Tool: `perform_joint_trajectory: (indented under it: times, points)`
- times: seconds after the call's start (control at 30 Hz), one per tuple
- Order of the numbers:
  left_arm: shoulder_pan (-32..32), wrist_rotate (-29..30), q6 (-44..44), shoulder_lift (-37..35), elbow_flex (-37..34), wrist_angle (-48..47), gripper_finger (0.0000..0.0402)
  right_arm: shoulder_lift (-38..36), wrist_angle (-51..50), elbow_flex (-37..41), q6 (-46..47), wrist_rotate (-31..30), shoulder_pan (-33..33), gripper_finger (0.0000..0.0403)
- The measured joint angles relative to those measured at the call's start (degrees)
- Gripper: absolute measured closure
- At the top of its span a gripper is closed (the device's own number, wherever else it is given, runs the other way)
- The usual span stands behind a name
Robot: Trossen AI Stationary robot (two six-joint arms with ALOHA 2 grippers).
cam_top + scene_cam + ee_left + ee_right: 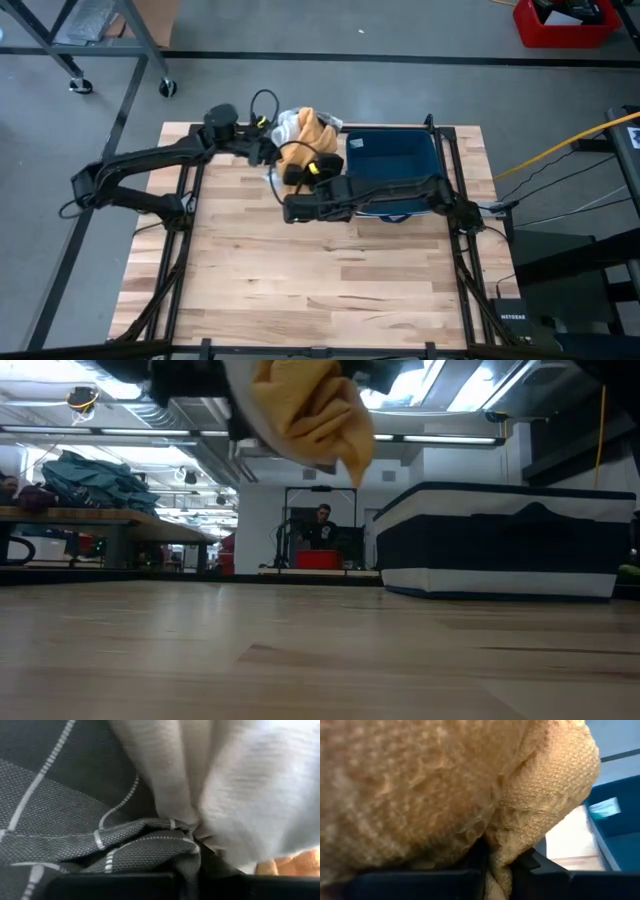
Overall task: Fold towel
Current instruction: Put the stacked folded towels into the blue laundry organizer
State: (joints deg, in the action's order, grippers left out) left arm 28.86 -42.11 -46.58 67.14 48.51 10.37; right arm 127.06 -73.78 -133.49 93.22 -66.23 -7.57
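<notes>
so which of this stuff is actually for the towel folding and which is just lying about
For the job:
- yellow towel, held up off the table
- right gripper, shut on it
- left gripper, shut on grey checked cloth

Lying about:
- blue bin on the wooden table
- red crate on the floor

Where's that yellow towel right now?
The yellow towel is held up off the table near its far edge, just left of the blue bin, pinched by the right gripper.

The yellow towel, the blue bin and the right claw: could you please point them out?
yellow towel [310,410], low view, hanging bunched cloth
blue bin [392,160], high view, inside floor
right claw [497,870], right wrist view, fingertips pinching towel
</notes>
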Motion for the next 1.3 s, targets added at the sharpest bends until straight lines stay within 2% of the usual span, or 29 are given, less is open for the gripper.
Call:
perform_joint_trajectory:
  times: [0.17, 0.27, 0.47, 0.67, 0.87, 1.3]
  points:
    - [-2.18, 0.56, -7.57, 6.22, 0.05, 12.40, 0.0400, -1.23, -10.46, 0.00, 6.76, 1.69, 0.19, 0.0362]
    - [-2.69, 0.68, -8.82, 9.21, 1.28, 14.11, 0.0400, -1.59, -16.50, 0.20, 12.29, 4.63, 0.15, 0.0362]
    - [-3.67, 1.04, -8.82, 14.76, 6.09, 15.25, 0.0401, -4.02, -17.25, 0.55, 7.80, 5.94, 1.58, 0.0362]
    - [-3.54, 2.58, -8.13, 16.27, 9.62, 15.84, 0.0401, -7.39, -16.08, 1.95, 3.86, 6.47, 3.50, 0.0362]
    - [-3.34, 3.36, -7.56, 16.86, 10.80, 15.38, 0.0401, -9.00, -16.18, 2.10, -3.31, 9.97, 5.41, 0.0362]
    - [-4.93, 3.38, -8.06, 18.40, 11.48, 19.58, 0.0401, -14.31, -15.74, 2.08, -18.54, 13.18, 5.83, 0.0362]
